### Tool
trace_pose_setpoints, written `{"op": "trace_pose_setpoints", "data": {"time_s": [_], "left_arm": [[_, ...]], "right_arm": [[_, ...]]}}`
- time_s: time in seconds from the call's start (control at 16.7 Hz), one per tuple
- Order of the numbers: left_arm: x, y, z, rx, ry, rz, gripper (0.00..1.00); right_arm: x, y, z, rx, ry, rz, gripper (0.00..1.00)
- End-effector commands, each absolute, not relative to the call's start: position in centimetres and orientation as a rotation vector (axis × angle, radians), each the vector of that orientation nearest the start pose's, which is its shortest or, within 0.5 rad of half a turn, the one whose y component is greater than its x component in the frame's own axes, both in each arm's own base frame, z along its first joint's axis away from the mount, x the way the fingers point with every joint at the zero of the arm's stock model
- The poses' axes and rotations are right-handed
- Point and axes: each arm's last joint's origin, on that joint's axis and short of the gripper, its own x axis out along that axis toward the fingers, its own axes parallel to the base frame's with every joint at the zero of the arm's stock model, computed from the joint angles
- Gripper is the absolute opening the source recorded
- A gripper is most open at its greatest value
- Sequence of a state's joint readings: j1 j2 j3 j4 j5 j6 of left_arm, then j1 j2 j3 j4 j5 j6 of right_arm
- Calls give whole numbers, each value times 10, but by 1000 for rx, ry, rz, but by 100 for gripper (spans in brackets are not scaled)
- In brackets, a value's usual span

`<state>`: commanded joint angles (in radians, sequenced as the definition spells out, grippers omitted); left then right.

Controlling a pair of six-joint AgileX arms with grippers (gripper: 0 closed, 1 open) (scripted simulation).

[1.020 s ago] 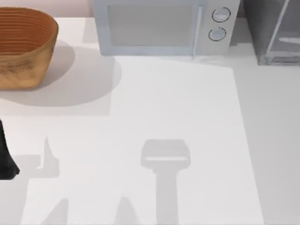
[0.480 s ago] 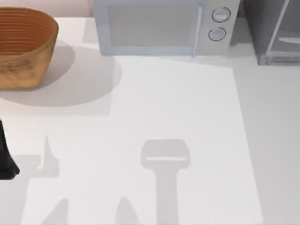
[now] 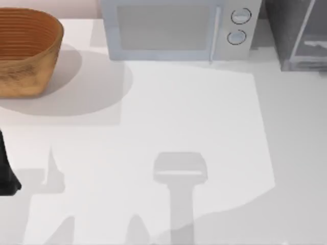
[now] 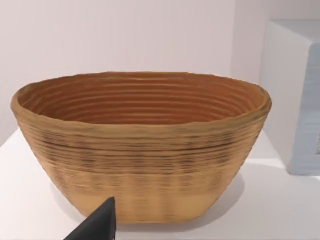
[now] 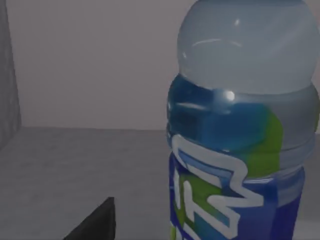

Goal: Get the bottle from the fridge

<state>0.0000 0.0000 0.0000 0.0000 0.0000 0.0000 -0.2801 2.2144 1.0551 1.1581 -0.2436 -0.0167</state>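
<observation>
The bottle (image 5: 240,140) looms close in the right wrist view: a translucent pale body with a blue label marked in white and green. It stands upright on the grey floor of the fridge (image 5: 75,160), with a dim grey back wall behind it. A dark piece of my right gripper (image 5: 97,222) shows low in that view, just beside the bottle and apart from it. From above, the fridge (image 3: 294,35) is a dark grey box at the table's back right corner. My left arm (image 3: 6,173) is parked at the table's left edge.
A woven brown basket (image 3: 25,51) sits at the back left, and the left wrist view faces the basket (image 4: 140,150) head-on. The pale blue-grey microwave (image 3: 173,30) with two round dials stands at the back centre. The white tabletop (image 3: 179,112) carries only shadows.
A broad soft shadow has spread over the table's front right corner. The left arm, basket and microwave have not moved.
</observation>
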Motion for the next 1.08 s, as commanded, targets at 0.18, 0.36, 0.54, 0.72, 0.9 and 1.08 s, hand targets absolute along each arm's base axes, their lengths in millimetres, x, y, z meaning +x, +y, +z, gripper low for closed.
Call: {"op": "trace_pose_setpoints", "data": {"time_s": [0.18,0.36,0.54,0.72,0.9,1.08], "left_arm": [[106,-1,160,0,0,0,100],[106,-1,160,0,0,0,100],[106,-1,160,0,0,0,100],[106,-1,160,0,0,0,100],[106,-1,160,0,0,0,100],[106,-1,160,0,0,0,100]], "right_arm": [[421,-109,109,-29,5,-11,100],[424,-110,109,-28,7,-12,100],[445,-111,108,-28,7,-11,100],[472,-111,110,-30,-2,-11,100],[481,-109,109,-29,5,-11,100],[481,-109,109,-29,5,-11,100]]}}
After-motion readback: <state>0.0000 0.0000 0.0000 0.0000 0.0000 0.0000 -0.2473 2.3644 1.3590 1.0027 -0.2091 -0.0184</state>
